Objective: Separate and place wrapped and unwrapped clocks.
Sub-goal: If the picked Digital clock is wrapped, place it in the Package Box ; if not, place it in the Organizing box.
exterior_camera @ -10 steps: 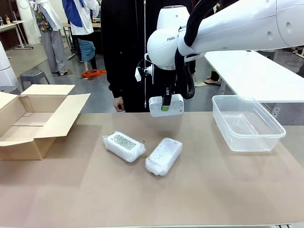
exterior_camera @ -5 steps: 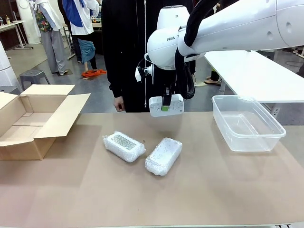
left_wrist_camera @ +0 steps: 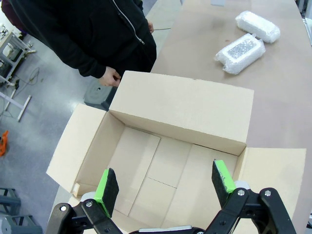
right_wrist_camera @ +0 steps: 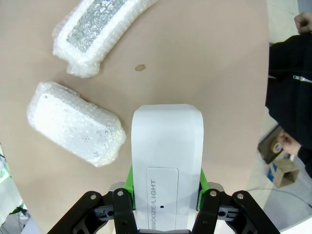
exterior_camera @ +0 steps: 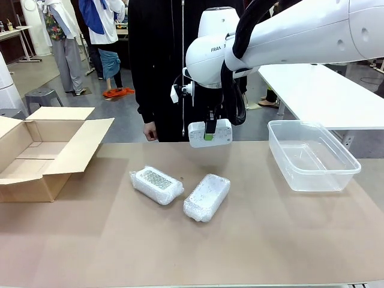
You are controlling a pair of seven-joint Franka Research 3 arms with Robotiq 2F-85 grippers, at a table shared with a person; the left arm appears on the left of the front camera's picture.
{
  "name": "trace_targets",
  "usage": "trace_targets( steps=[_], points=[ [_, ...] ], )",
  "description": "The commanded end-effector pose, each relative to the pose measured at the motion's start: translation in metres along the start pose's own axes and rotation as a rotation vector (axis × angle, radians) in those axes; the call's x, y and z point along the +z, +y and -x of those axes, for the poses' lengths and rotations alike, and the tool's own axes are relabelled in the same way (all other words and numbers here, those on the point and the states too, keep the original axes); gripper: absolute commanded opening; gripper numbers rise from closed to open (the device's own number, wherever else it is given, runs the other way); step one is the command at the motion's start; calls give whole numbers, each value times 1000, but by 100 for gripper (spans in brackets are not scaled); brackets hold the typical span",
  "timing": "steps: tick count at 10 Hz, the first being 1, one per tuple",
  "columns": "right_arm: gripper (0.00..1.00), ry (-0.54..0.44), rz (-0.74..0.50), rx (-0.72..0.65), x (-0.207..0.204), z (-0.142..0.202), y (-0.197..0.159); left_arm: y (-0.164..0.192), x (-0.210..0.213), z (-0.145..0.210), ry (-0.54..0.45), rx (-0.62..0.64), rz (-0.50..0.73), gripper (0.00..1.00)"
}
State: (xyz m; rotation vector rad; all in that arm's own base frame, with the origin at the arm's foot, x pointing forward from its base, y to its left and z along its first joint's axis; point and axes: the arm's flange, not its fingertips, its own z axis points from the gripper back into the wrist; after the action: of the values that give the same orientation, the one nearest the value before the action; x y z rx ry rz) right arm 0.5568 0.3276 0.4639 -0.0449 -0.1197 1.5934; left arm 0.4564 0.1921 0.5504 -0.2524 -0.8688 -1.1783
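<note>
Brown table (exterior_camera: 180,252) by grey floor (exterior_camera: 117,120); right fingers (right_wrist_camera: 128,181) clamp bare clock (right_wrist_camera: 167,146), left fingers (left_wrist_camera: 107,191) gape above cardboard box (left_wrist_camera: 185,109)

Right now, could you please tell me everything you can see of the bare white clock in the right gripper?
The bare clock is a white, plastic-looking block with rounded corners. The side facing the wrist camera carries a panel printed SNOOZE/LIGHT; the front view shows small dots on its face. The right gripper is shut on its long sides, green pads touching, holding it above the table, apart from the wrapped clocks.
</note>
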Motion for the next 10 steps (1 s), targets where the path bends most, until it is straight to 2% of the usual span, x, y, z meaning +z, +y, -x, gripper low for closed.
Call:
trace_targets(
  steps=[1,4,5,8,10],
  points=[
    [11,1,6,0,1,1,0,1,1,-1,-26,-5,-3,100],
    [11,1,6,0,1,1,0,1,1,-1,-26,-5,-3,100],
    [51,0,0,0,0,0,0,1,1,-1,-26,-5,-3,100],
    [51,28,40,-253,-3,17,-12,1,1,-1,-26,-5,-3,100],
    [51,15,16,-391,0,41,-25,1,1,-1,-26,-5,-3,100]
  ],
)
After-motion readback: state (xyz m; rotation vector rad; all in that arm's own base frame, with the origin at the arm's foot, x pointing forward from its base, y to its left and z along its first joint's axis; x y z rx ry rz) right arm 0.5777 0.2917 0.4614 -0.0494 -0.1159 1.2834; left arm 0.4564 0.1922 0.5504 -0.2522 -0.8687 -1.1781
